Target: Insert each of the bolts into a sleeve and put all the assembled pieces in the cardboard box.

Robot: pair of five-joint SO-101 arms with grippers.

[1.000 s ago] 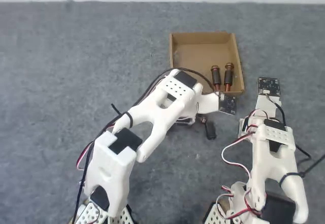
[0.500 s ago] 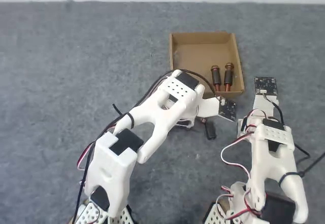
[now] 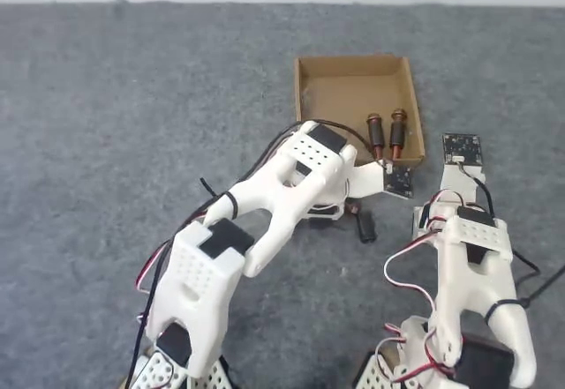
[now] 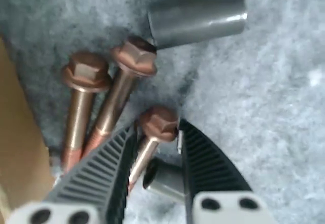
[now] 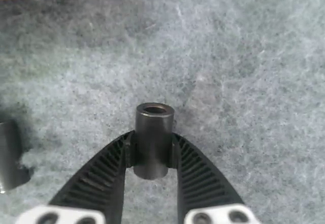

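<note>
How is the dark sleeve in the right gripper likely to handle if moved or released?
The sleeve looks like rigid dark metal, so it probably won't deform in the right gripper. Its smooth round wall might slip against the ribbed fingers. Set down upright on the fuzzy carpet, it could tip and then roll.

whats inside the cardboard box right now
Two sleeved bolts lie side by side near the right wall of the cardboard box; the floor beyond them is bare. The left arm covers the near left corner, so anything there is hidden.
</note>
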